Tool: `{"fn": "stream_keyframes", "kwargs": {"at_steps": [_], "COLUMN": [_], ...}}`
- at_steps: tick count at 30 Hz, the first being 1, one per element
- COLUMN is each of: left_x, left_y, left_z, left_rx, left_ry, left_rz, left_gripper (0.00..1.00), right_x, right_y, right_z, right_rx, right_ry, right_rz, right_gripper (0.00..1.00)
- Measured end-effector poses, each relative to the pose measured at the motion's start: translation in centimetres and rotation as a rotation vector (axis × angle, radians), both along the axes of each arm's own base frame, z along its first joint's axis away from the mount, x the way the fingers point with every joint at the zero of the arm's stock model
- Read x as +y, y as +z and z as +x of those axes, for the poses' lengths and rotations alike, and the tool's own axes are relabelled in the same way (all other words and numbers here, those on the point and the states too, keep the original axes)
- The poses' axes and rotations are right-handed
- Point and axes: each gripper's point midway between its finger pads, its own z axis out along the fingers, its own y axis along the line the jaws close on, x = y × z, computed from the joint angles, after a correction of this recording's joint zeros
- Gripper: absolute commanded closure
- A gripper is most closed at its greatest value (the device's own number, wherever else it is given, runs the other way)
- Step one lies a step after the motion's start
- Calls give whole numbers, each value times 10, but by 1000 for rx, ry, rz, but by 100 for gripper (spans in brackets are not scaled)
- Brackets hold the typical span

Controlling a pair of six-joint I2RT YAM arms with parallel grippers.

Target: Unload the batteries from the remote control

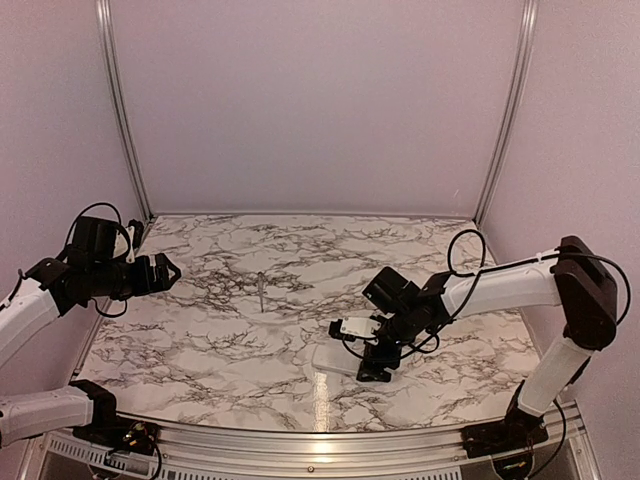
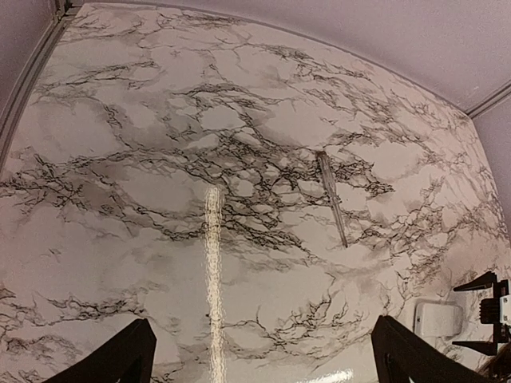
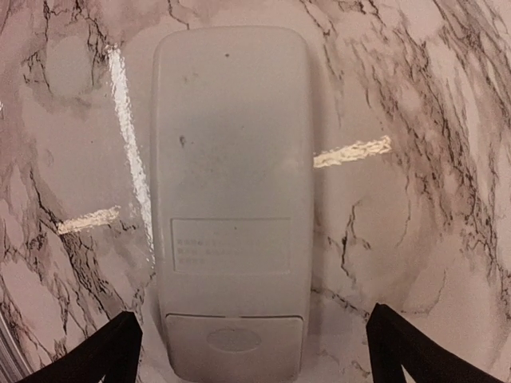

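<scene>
The remote control (image 3: 231, 159) is a flat white rectangle lying back face up on the marble table (image 1: 200, 330). Its battery cover (image 3: 234, 339) with an oval thumb mark is closed, so the batteries are hidden. My right gripper (image 3: 254, 313) hangs just above the cover end, open, its dark fingertips (image 3: 120, 347) standing wide to either side of the remote and touching nothing. In the top view the remote control (image 1: 328, 357) lies near the front, partly under the right gripper (image 1: 375, 366). My left gripper (image 1: 165, 271) is open and empty, held above the table's left edge.
A slim grey pointed tool (image 1: 260, 290) lies mid-table, and in the left wrist view the tool (image 2: 333, 198) sits ahead of the left gripper (image 2: 263, 321). That view also catches the remote control (image 2: 437, 319) at its far right. Plain walls enclose the table.
</scene>
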Motion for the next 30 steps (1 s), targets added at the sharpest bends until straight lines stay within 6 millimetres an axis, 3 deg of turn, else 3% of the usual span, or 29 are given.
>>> {"fn": "stream_keyframes", "kwargs": {"at_steps": [16, 30], "left_x": [0, 0], "left_y": [0, 0], "left_z": [0, 0], "left_rx": [0, 1], "left_ry": [0, 0], "left_rz": [0, 0], "left_gripper": [1, 1], "right_x": [11, 10], "right_y": [-7, -9], "right_z": [-2, 0], "right_rx": [26, 0], "right_ry": [20, 26], "right_rz": [37, 43], "right_gripper": [16, 35]}}
